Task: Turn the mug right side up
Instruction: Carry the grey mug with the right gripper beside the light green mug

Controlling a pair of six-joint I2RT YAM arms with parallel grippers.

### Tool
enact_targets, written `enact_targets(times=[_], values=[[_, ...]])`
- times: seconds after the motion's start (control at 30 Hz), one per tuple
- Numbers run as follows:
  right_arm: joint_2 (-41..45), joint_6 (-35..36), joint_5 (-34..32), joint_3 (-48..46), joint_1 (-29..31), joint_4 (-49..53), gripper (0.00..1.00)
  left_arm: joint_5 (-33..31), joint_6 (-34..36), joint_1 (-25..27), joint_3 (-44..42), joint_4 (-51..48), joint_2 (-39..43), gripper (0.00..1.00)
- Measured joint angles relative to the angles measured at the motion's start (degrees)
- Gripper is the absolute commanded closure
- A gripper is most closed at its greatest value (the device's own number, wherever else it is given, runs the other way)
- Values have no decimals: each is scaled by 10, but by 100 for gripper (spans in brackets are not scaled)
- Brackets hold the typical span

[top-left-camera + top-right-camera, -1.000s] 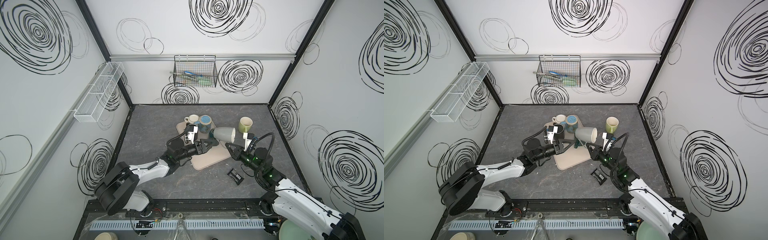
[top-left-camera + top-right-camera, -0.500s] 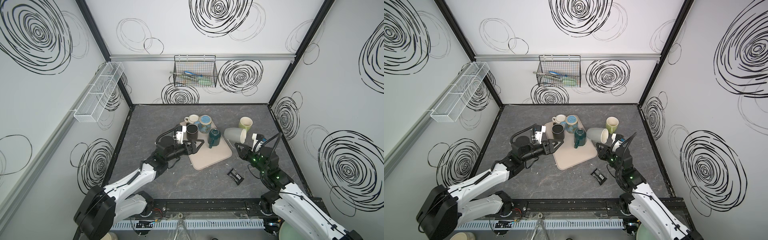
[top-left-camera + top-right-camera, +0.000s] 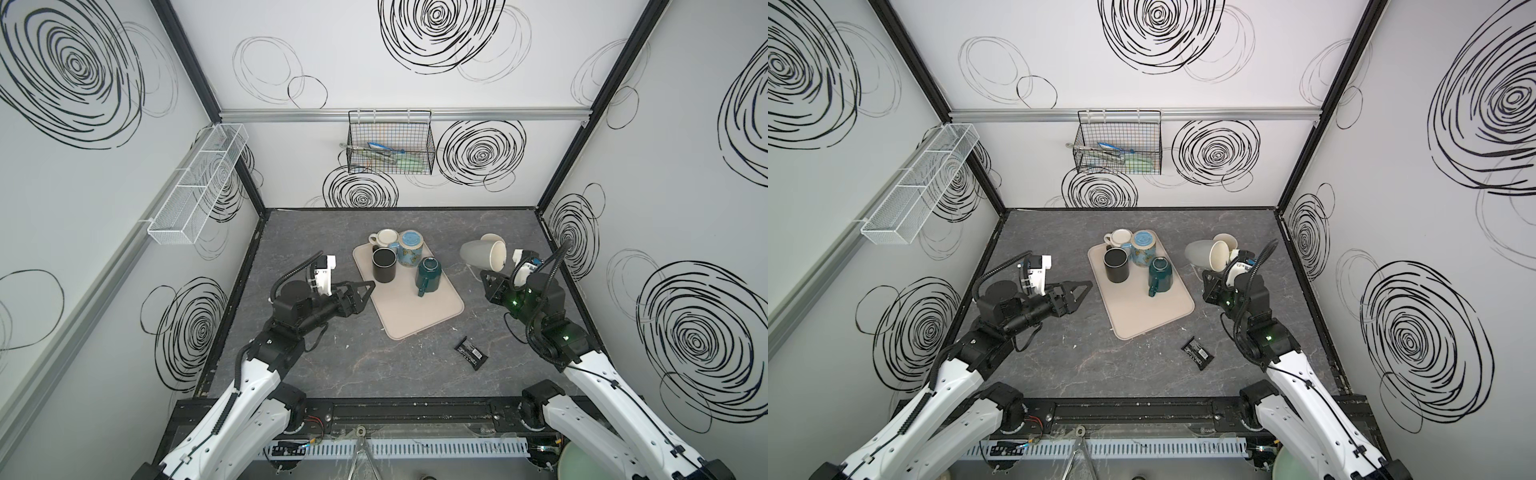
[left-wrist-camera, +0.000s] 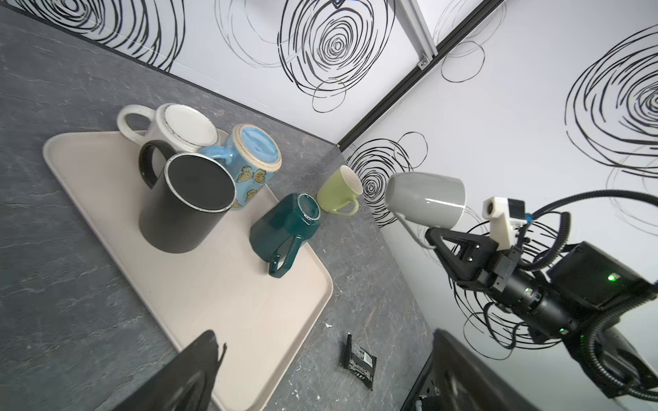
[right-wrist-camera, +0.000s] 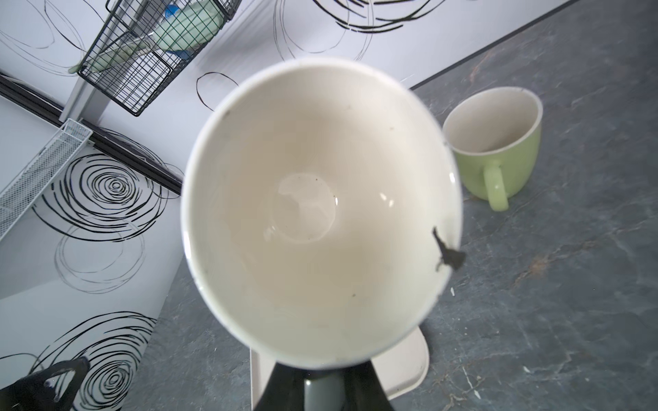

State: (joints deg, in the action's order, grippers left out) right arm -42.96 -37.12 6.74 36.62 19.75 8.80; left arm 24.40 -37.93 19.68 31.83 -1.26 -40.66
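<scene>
Grey mug (image 3: 478,254) hangs sideways right of the tray (image 3: 415,320), handle pinched in the closed right gripper (image 4: 431,238), and in both top views hides most of the green mug (image 3: 491,238); left gripper (image 3: 366,293) gapes empty. Packet (image 3: 470,353) print unreadable.

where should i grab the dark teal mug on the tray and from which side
Likely its handle, from the near side. The teal mug sits upside down on the tray, handle loop pointing toward the arms' bases over bare tray; the black mug stands to its left. The left gripper is open and free.
</scene>
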Motion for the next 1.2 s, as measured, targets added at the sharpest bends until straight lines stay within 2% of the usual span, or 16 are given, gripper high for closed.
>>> enact_targets(times=[0.2,0.4,0.77,1.2], values=[[-26,39,-34,49,-1,39,100,0,42,-12,16,-85,21,4],[-61,77,-58,79,-4,50,100,-5,76,-21,24,-124,40,4],[-159,134,-73,132,-21,65,100,-13,114,-44,24,-158,52,4],[-332,183,-93,264,-59,77,100,-53,148,-58,17,-159,101,4]])
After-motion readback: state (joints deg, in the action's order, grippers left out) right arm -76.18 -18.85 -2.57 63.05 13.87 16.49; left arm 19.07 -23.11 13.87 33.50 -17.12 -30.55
